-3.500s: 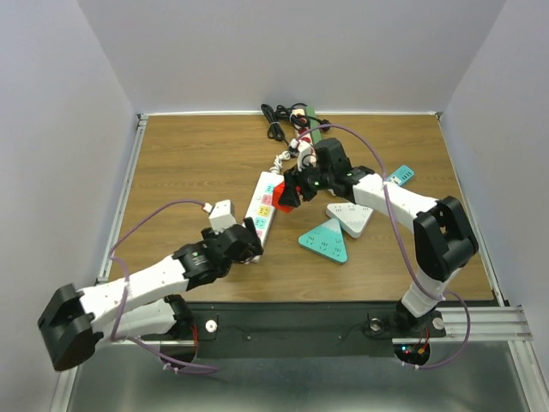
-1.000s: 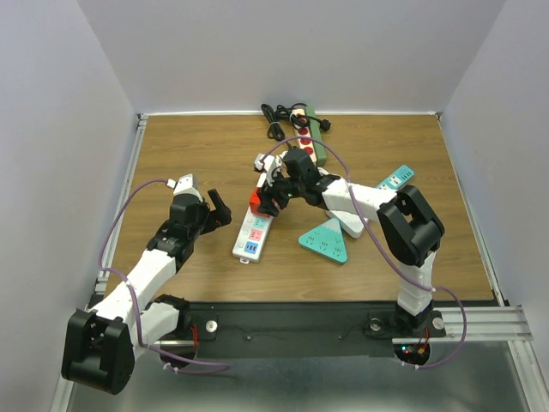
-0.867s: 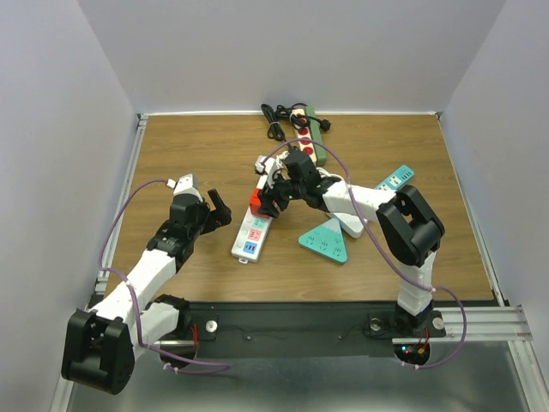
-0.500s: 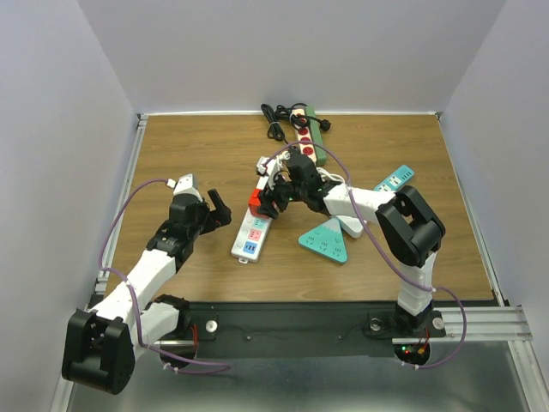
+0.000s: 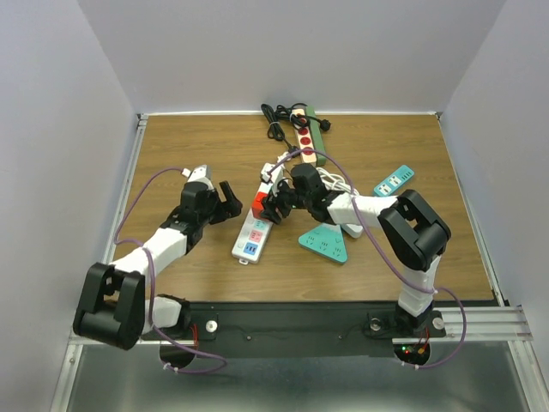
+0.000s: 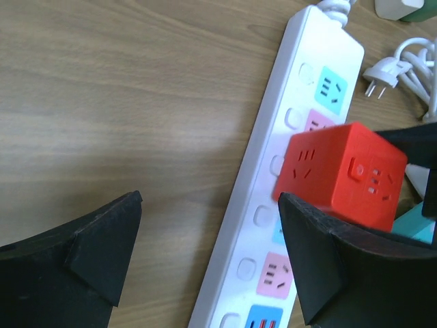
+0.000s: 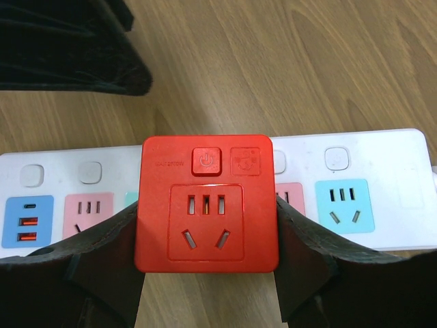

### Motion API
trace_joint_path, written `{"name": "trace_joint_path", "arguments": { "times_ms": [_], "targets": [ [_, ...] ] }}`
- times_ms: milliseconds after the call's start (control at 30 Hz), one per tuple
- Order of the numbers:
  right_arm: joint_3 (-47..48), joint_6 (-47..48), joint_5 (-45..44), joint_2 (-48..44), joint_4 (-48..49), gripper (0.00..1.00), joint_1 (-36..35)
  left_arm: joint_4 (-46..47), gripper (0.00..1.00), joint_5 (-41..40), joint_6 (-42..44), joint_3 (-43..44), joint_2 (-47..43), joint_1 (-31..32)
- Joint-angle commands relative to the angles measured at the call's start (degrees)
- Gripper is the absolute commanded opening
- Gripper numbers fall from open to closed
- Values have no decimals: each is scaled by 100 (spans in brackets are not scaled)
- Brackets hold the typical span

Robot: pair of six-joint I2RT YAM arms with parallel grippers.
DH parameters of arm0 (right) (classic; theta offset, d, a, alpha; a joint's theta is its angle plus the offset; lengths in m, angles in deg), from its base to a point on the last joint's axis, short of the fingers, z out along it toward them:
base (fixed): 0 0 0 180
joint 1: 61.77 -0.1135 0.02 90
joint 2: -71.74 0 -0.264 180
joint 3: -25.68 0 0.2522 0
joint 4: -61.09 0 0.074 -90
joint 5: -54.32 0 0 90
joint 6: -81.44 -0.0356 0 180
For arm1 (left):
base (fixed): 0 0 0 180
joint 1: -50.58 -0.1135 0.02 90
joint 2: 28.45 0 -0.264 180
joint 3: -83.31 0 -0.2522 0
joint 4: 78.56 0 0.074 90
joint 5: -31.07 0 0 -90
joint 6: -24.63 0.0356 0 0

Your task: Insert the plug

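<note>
"What's changed?"

"I've swung the left gripper (image 5: 232,202) in beside the power strip (image 6: 300,68) — jaws spread wide, holding nothing. The right gripper (image 5: 276,202) hasn't let go. It pinches the red cube plug (image 7: 207,205) by its sides, over the strip's middle sockets."

"Is it seated?"

"Can't tell — it looks slightly tilted. I reckon the left is there to steady the strip for the push."
</note>
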Motion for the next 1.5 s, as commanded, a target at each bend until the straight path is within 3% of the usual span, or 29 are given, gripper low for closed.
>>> {"name": "trace_joint_path", "arguments": {
  "times_ms": [0, 633, 1167, 1467],
  "targets": [
    [-536, -205, -564, 127, -1184, 0, -27, 791, 92, 241, 26, 535, 307, 163],
    [-1151, -872, -898, 320, -1079, 1, -36, 924, 90, 206, 131, 1019, 1072, 1042],
    [-1529, -1330, -1171, 294, -1026, 0, -256, 801, 52, -14, 88, 536, 1266, 1552],
    [-1600, -1751, -1530, 294, -1035, 0, -448, 1064, 47, -146, -351, -237, 1125, 1833]
  ]
}}
